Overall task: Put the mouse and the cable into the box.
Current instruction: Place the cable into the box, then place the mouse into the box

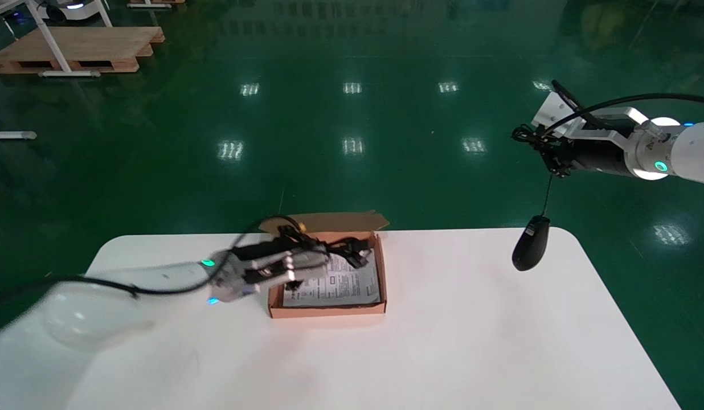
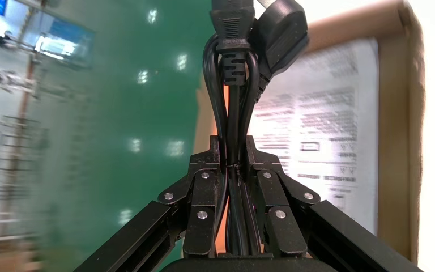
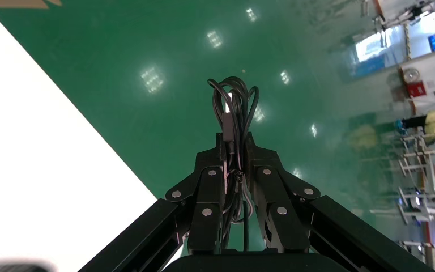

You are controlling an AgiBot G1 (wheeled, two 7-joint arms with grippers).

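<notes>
An open cardboard box (image 1: 329,310) sits mid-table with a printed sheet (image 1: 343,285) lying inside. My left gripper (image 1: 323,257) is shut on a bundled black power cable (image 2: 235,85) and holds it over the box's far left part; the plugs (image 1: 355,253) hang above the sheet. My right gripper (image 1: 548,154) is high over the table's far right edge, shut on the mouse's coiled cord (image 3: 233,110). The black mouse (image 1: 530,244) dangles from that cord, well above the table's far right corner.
The white table (image 1: 471,341) has wide bare surface in front and to the right of the box. The box's flap (image 1: 335,221) stands open at its far side. Green floor lies beyond, with a wooden pallet (image 1: 78,51) far left.
</notes>
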